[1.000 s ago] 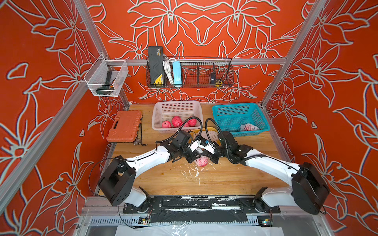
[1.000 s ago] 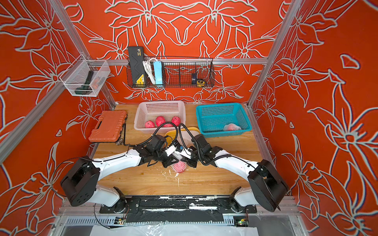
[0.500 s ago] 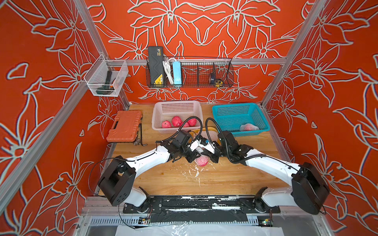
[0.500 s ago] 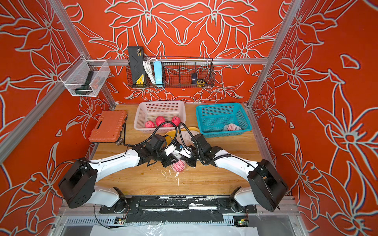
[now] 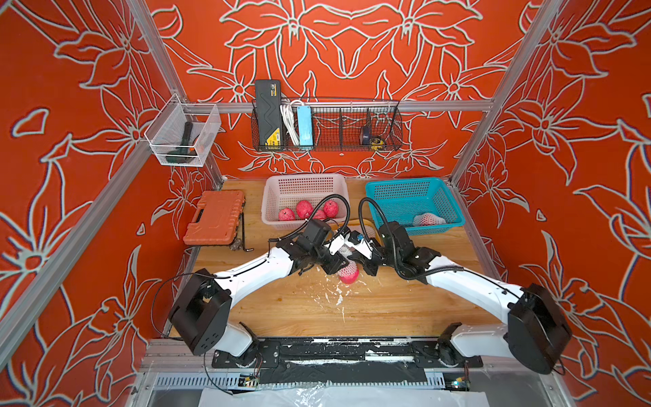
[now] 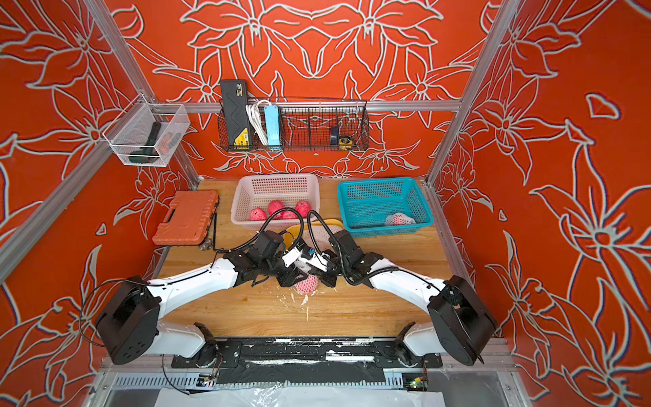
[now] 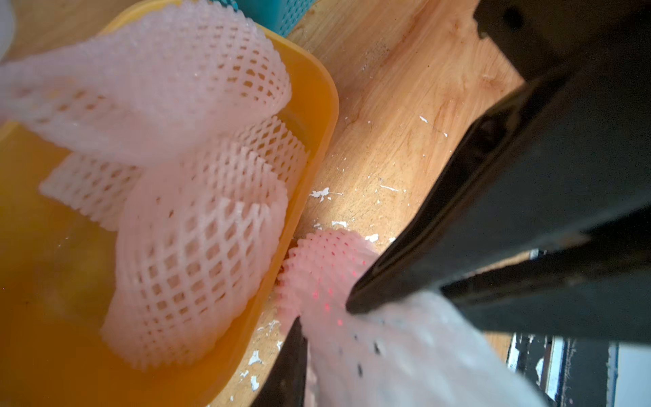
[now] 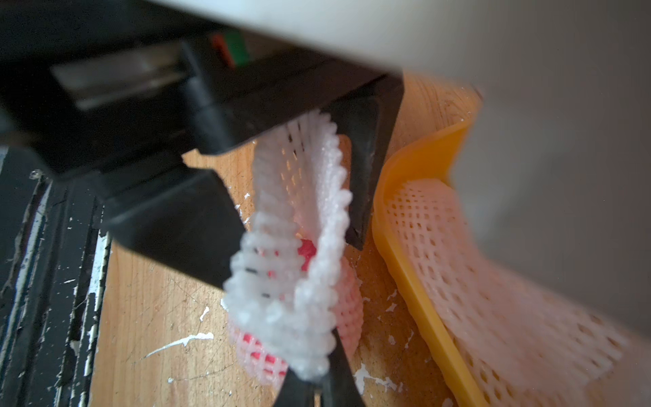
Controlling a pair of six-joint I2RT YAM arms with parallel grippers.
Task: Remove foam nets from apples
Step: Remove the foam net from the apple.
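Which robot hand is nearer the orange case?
Left. The left gripper is between the orange case and the netted apple; the right gripper, pinching its foam net, is beyond the apple.

Walls point(image 5: 352, 42): orange-red, white floral outlines. Aluminium frame posts point(image 5: 157, 53) at corners. Wooden tabletop point(image 5: 387, 310). Wire rack point(image 5: 352, 123) on rear wall. Lighting even.

Light wooden table point(image 5: 387, 310). Far left, an orange tool case point(image 5: 215, 217); along the back, a pale basket point(image 5: 303, 177) and a teal basket point(image 5: 405, 181); before them a yellow tray point(image 7: 327, 105). Mid-table, an apple point(image 5: 350, 279) in a foam net point(image 8: 289, 306) sits among scattered white flakes point(image 5: 339, 299).
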